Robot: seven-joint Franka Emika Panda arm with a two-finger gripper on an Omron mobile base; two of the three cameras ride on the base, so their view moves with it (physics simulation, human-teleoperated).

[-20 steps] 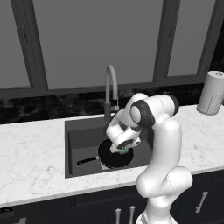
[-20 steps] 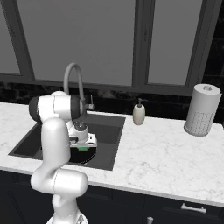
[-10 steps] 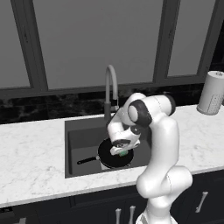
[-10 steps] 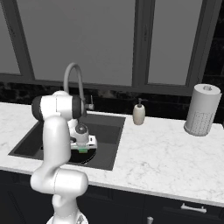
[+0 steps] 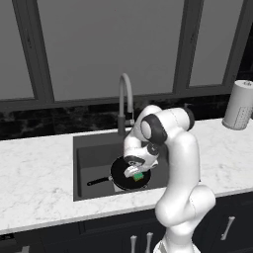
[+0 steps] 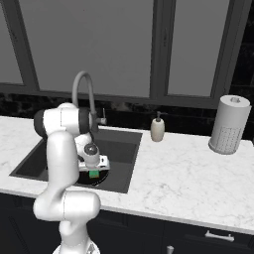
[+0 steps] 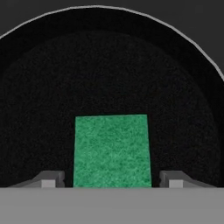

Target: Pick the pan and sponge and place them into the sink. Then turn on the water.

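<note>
One sponge [image 7: 111, 149], green, rectangular, lies flat on the floor of the pan [image 7: 109, 74]; it sits toward the near-right part of the pan in the left base view, where it shows as a green patch with a yellowish edge [image 5: 140, 176]. One pan [image 5: 124, 174], round and black, rests inside the sink [image 5: 91, 157], its short handle pointing left across the basin floor. One pincer [image 7: 112, 179] hangs directly over the sponge, fingers [image 7: 49, 179] standing to either side of it with a narrow gap of pan floor showing between each tip and the sponge edge; the jaws are spread wider than the sponge and have hold of nothing. Against the frame a second earlier, the sponge has come down, nearer the front of the pan, the arm has moved, its hand now lower, and the base views have not shifted; whether the fingers were closer together then cannot be told at that size. One sink, dark grey, recessed in the white marble worktop [image 5: 34, 168]. One gooseneck faucet [image 5: 123, 101] stands at the sink's back edge; no water runs from it. One soap dispenser [image 6: 158, 129] stands on the worktop just right of the sink. One paper towel roll [image 6: 228, 124] stands upright further right, well apart from the sink.
</note>
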